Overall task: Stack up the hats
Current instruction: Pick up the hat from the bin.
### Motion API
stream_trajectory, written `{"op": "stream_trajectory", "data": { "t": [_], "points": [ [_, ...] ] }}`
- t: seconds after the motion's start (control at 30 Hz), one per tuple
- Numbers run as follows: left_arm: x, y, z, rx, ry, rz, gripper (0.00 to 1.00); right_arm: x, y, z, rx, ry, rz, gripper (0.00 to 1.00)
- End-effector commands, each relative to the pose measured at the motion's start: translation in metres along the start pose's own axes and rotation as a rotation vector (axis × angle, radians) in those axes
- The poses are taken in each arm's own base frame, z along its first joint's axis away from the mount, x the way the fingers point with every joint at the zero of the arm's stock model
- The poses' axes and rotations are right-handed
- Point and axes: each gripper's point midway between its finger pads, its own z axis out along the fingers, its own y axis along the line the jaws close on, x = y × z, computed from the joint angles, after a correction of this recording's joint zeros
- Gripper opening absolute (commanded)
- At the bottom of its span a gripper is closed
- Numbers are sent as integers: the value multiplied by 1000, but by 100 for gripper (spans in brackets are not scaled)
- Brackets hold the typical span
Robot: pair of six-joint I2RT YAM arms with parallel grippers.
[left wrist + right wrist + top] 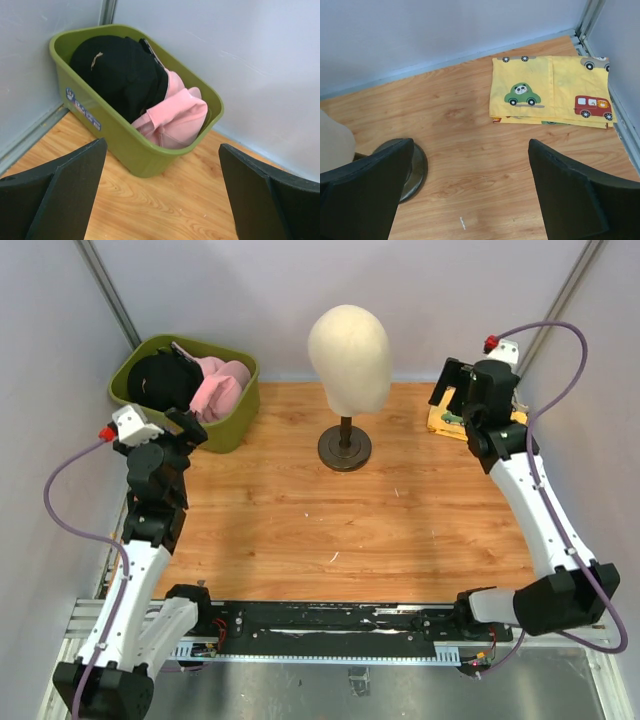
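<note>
A black hat and a pink hat lie inside the olive-green bin at the back left. In the left wrist view the black hat lies beside the pink hat in the bin. Other hats are not visible. My left gripper hovers just in front of the bin, open and empty; it shows in its wrist view. My right gripper is open and empty at the back right, above bare wood.
A cream mannequin head stands on a dark round stand at the back middle; its base shows in the right wrist view. A folded yellow cloth with cartoon cars lies in the back right corner. Grey walls enclose the table.
</note>
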Motion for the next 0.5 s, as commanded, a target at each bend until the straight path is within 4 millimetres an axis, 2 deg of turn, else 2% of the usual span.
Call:
{"op": "stream_trajectory", "data": {
  "t": [0.0, 0.07, 0.17, 0.27, 0.4, 0.47],
  "points": [
    [-14, -13, 16, -24, 57, 60, 100, -50, 9, -29, -133, -249, 124, 98],
    [-14, -21, 26, -26, 97, 75, 100, -57, 21, -34, -241, -266, 176, 99],
    [-16, -30, 38, -35, 140, 88, 100, -44, 43, -26, -346, -74, 105, 98],
    [-24, -34, 47, -56, 128, 71, 98, -38, 66, -27, -472, -14, 137, 98],
    [-13, -39, 65, -71, 186, 65, 96, -38, 70, -23, -468, 0, 182, 99],
    [1, -43, 73, -67, 235, 68, 96, -38, 71, -18, -450, 26, 156, 99]
  ]
}}
